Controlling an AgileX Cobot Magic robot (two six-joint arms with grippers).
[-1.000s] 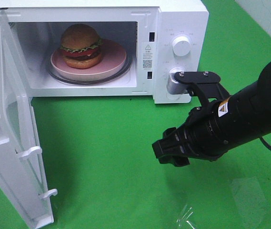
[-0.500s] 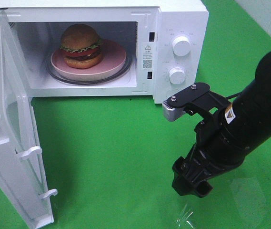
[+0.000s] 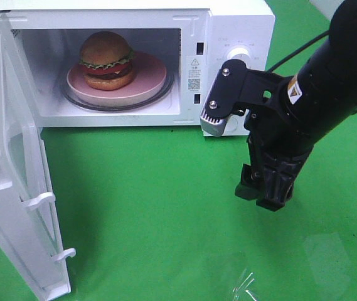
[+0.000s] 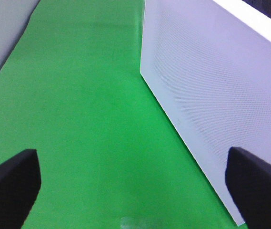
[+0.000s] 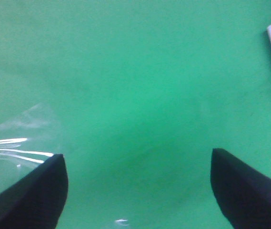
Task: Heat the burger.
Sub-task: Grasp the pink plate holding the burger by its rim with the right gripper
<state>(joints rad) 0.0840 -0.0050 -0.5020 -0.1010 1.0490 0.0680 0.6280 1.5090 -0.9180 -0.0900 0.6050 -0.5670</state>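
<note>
The burger (image 3: 106, 61) sits inside the microwave (image 3: 241, 25), on a pink plate (image 3: 153, 78) that rests on the glass turntable (image 3: 78, 100), towards the left and far part of the cavity. It stands upright, bun dome on top. Nothing else is in the oven.

The door (image 3: 21, 188) is swung wide open, hinged on the left and reaching towards the near left corner of the green table (image 3: 153, 207). By the look of it, shutting the door is the step in hand.

The right gripper (image 3: 263, 195) hangs in front of the control panel, pointing down at the table, well to the right of the burger and nearer than it. Its fingers (image 5: 35, 191) are spread wide with only bare green between them. Its wrist covers the lower part of the panel, and only the upper dial (image 3: 238, 53) shows.

The left gripper (image 4: 135, 191) is also spread and empty. It lies just beside a white dotted panel (image 4: 211, 95), probably the door's outer face. If so, the left arm is nearer the door and better placed to push it right and far until it closes.
</note>
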